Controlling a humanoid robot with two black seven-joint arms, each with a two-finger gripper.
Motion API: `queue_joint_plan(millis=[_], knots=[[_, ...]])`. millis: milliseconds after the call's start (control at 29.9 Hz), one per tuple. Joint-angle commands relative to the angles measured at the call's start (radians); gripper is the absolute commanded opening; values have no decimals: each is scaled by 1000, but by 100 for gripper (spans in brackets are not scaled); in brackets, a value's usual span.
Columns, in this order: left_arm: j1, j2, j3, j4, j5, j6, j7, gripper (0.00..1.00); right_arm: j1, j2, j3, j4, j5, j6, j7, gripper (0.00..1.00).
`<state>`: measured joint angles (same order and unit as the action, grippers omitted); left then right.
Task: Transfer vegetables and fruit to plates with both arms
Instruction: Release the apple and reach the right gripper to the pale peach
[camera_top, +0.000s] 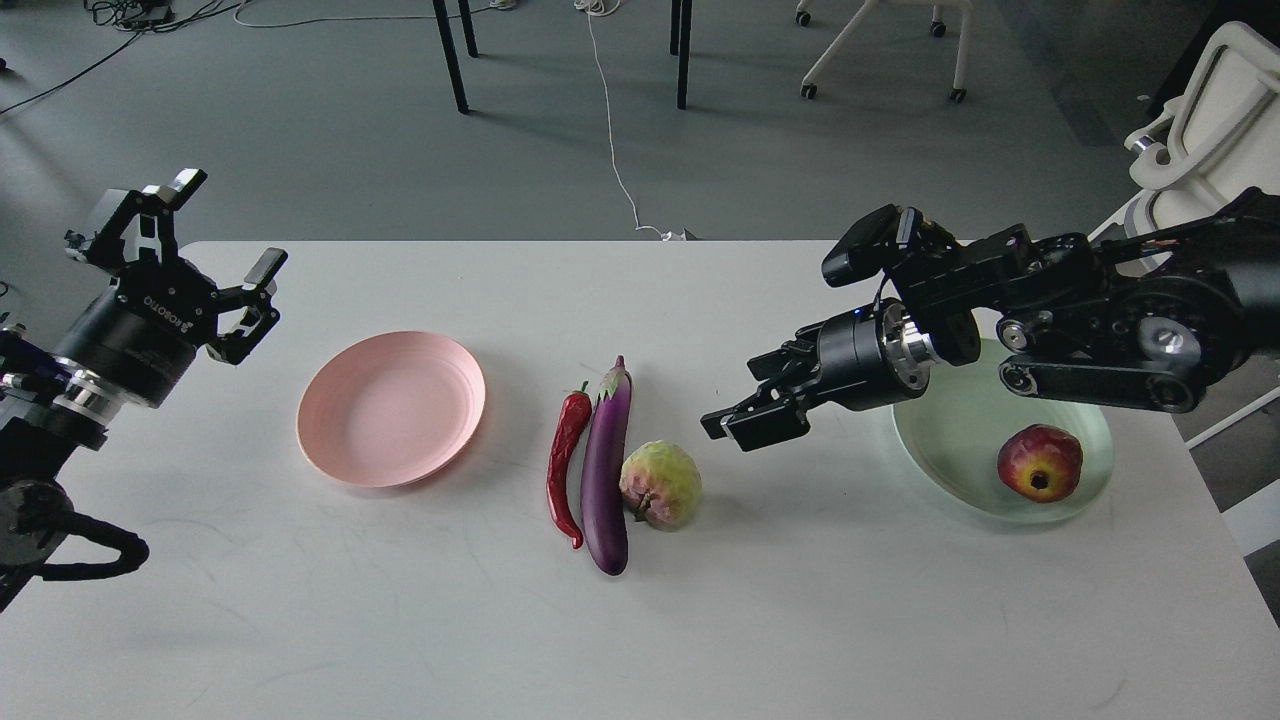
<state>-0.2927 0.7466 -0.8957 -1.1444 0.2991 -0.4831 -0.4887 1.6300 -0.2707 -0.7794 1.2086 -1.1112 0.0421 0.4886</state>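
Note:
The purple eggplant (606, 470) lies mid-table with the red chili pepper (566, 460) along its left side and the bumpy yellow-green fruit (660, 484) touching its right side. The dark red pomegranate (1040, 462) rests in the mint green plate (945, 440) at the right. The pink plate (390, 408) at the left holds nothing. My right gripper (748, 398) is open and empty, above the table just right of and above the bumpy fruit. My left gripper (205, 250) is open and empty, over the table's far left corner, left of the pink plate.
The white table (640, 620) ends close behind the plates and at the right past the green plate. My right arm's forearm (1080, 330) hangs over the green plate's back half. Chairs and table legs stand on the floor beyond.

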Motion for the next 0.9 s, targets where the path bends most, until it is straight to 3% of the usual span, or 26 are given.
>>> queue_joint_plan(millis=[0,268,635,870], knots=[[3,0,0,0,0,0,0,99,-27,102,-17,-72,2,-4,0,97],[3,4,-2,0,0,0,0,99,-79,214,-37,-167,2,-7,0,97],[3,4,-3,0,0,-2,0,99,-110,245,-46,-202,2,-7,0,95],[3,13,-3,0,0,-3,0,99,-110,269,-49,-219,2,-8,0,86]])
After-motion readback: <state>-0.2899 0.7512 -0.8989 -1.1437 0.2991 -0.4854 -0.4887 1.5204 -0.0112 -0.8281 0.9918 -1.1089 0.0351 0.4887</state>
